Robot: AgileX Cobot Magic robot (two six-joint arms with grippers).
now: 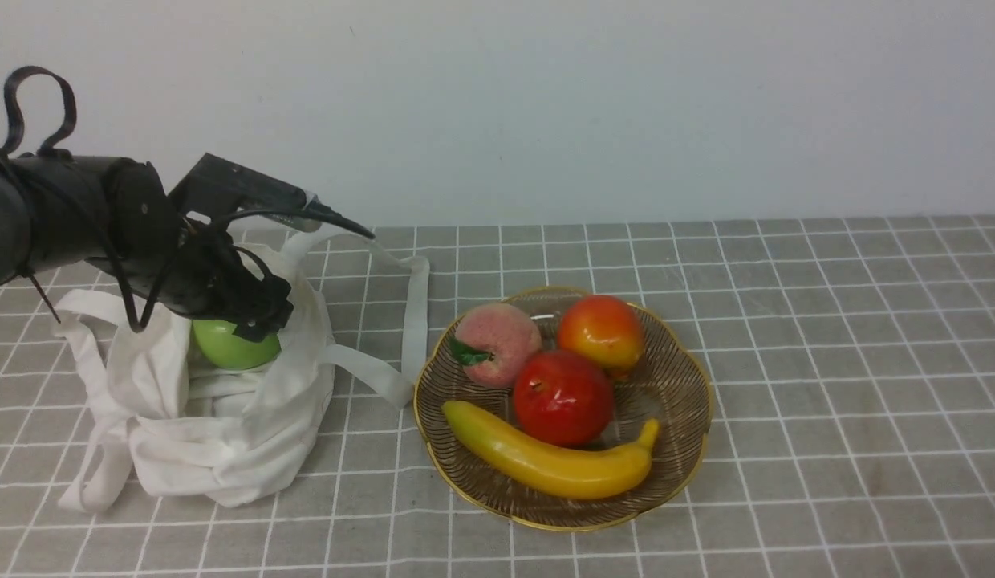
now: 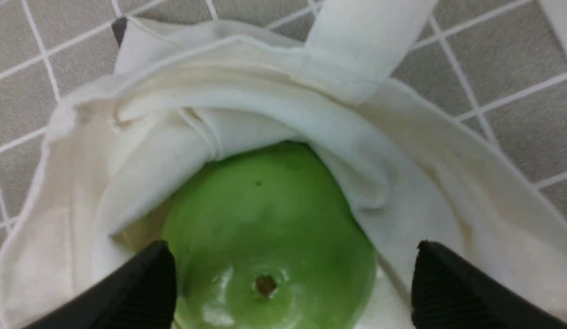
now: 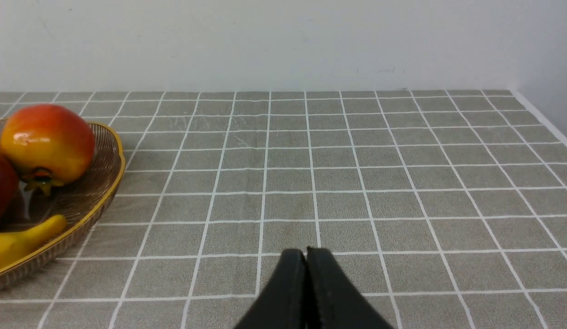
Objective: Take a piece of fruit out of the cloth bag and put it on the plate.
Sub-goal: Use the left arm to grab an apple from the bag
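The green apple [image 1: 233,347] sits in the open mouth of the white cloth bag [image 1: 225,433] at the left of the table. My left gripper [image 1: 257,321] reaches down into the bag mouth. In the left wrist view it [image 2: 292,249] is open, with one finger on each side of the apple [image 2: 265,228], whose stem dimple faces the camera; bag cloth [image 2: 265,105] folds around the apple's far side. The brown gold-rimmed plate [image 1: 674,377] lies right of the bag. My right gripper [image 3: 306,251] is shut and empty above bare tablecloth, out of the front view.
The plate holds a peach [image 1: 501,341], a red-yellow fruit [image 1: 602,331], a red fruit [image 1: 563,397] and a banana [image 1: 546,461]. A bag strap [image 1: 417,313] lies between bag and plate. The plate's rim [image 3: 82,201] shows in the right wrist view. A wall stands behind the table.
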